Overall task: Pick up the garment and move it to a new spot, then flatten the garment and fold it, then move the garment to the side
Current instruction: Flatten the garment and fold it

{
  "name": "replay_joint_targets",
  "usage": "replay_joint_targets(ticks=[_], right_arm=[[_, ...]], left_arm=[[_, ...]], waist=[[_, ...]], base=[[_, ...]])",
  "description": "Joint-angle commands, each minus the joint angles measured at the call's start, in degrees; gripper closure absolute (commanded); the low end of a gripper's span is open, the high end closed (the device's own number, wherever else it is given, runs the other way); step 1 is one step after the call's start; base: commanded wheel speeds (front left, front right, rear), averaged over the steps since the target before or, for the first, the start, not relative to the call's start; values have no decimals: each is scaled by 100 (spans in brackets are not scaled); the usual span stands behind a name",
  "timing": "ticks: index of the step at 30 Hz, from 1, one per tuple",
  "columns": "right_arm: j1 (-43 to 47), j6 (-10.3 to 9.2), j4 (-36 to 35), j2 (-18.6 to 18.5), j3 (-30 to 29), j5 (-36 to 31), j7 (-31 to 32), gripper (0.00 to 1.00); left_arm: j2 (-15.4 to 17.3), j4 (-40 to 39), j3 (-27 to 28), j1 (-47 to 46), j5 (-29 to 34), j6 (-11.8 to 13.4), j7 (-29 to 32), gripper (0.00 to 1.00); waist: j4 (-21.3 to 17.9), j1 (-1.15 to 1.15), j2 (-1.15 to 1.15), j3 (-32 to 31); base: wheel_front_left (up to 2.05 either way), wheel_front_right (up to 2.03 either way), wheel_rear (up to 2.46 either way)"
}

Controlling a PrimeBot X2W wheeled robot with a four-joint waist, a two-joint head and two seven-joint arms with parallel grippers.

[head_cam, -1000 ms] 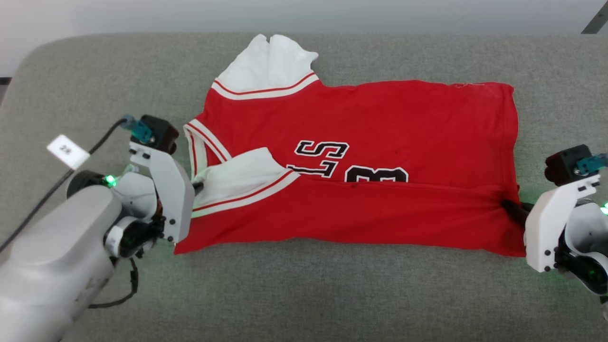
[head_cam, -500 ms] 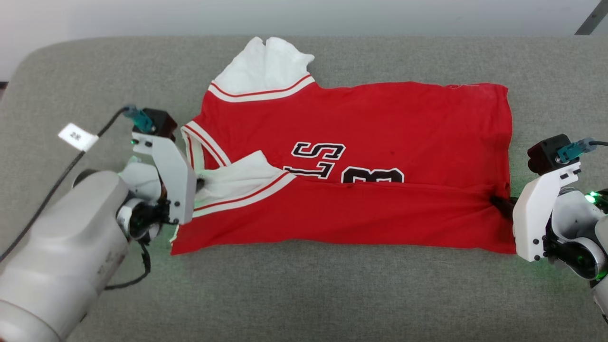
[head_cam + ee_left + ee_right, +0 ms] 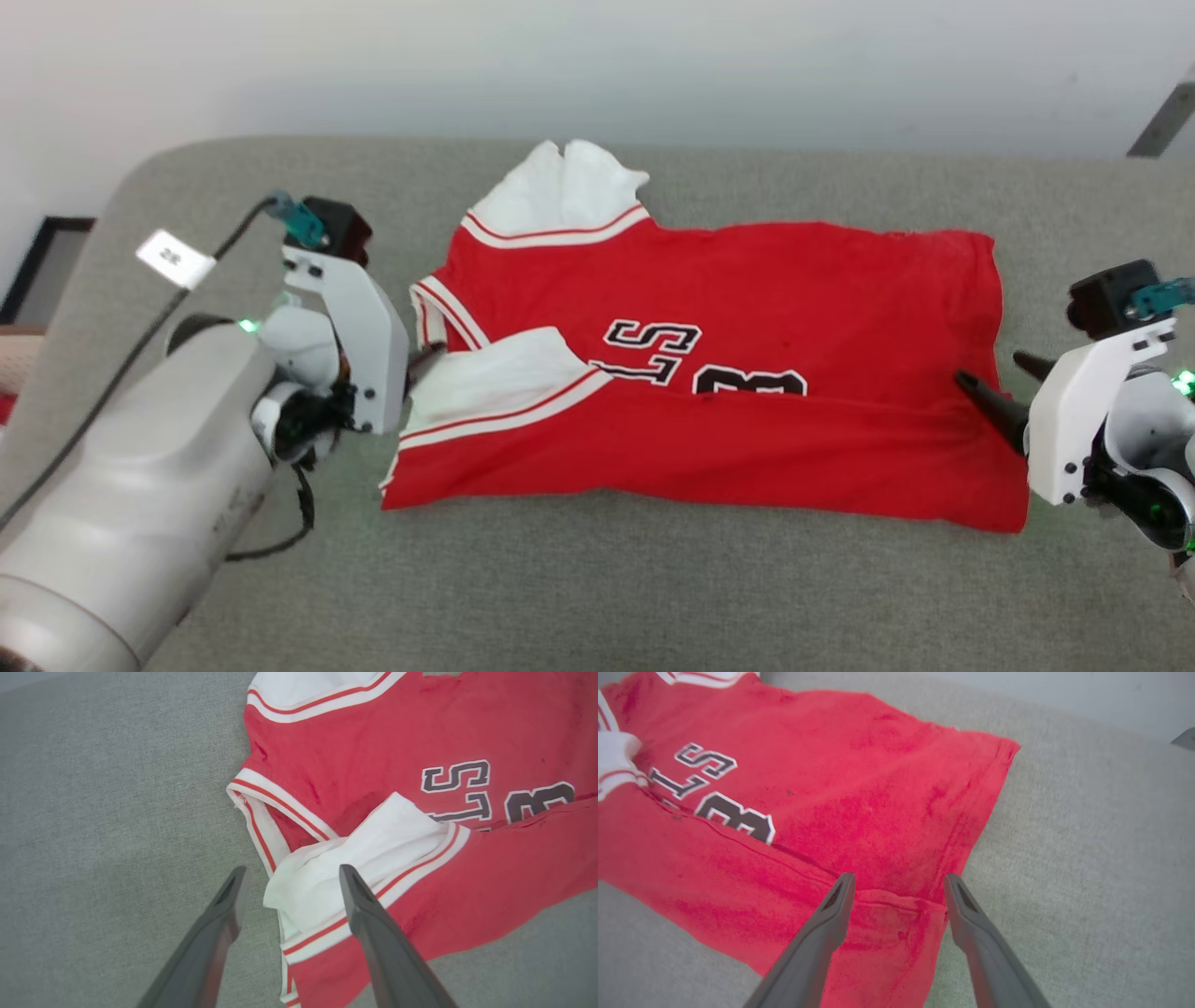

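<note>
Your garment (image 3: 747, 373) lies flat, near edge folded over. Left gripper (image 3: 292, 870) and right gripper (image 3: 900, 877) both spread, empty — further folds and side move apparently outstanding.

Bright red soft T-shirt with white sleeves (image 3: 747, 373) lies folded lengthwise on grey fabric cushion (image 3: 653, 597). Left gripper (image 3: 428, 357) beside folded-in white sleeve. Right gripper (image 3: 991, 370) straddles hem edge, fingers spread, gripping nothing.

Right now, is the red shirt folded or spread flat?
Partly folded: on the shirt, the near side lies over the middle, hiding half the print.
</note>
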Motion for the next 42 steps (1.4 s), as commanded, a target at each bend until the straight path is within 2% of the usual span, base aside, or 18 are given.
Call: replay_joint_targets(ticks=[1, 4, 12, 19, 24, 31, 32, 33, 34, 42], right_arm=[[77, -4, -35, 12, -65, -55, -80, 0], [181, -4, -209, 85, -342, -230, -523, 0], [823, -4, -1160, 486, -1240, -863, -1115, 0], [1666, -4, -2556, 943, -1948, -1520, -1330, 0], [2230, -5, -3417, 1349, -2424, -1878, -1471, 0], [2926, -4, -4134, 1785, -2907, -2123, -1122, 0], [3024, -4, -4197, 1816, -2925, -2131, -1003, 0], [3111, -4, -4263, 1781, -2863, -2108, -868, 0], [3190, -4, -4305, 1769, -2832, -2051, -722, 0], [3378, -4, -4223, 1849, -2977, -1867, 401, 0]], left_arm=[[22, -30, -17, 105, -27, -25, 20, 0], [89, -212, -35, 254, -119, -42, 147, 0], [317, -616, -154, 752, -322, 335, 614, 0], [508, -626, -78, 1125, -481, 551, 586, 0], [557, -474, -29, 1283, -642, 602, 659, 0], [421, -178, -26, 1525, -872, 680, 905, 0], [401, -143, -24, 1552, -909, 652, 937, 11], [387, -123, -20, 1571, -937, 597, 967, 58], [381, -110, -11, 1576, -962, 534, 961, 100], [353, 73, 77, 1332, -929, 377, 789, 100]], waist=[[99, 0, 0, -219], [111, 0, 0, -350], [-73, 0, 0, -478], [-380, 0, 0, -347], [-534, 0, 0, -231], [-625, 0, 0, -146], [-632, 0, 0, -136], [-637, 0, 0, -127], [-641, 0, 0, -117], [-557, 0, 0, 32]], base=[[0, 0, 0], [0, 0, 0], [0, 0, 0], [0, 0, 0], [0, 0, 0], [0, 0, 0], [0, 0, 0], [0, 0, 0], [0, 0, 0], [0, 0, 0]])
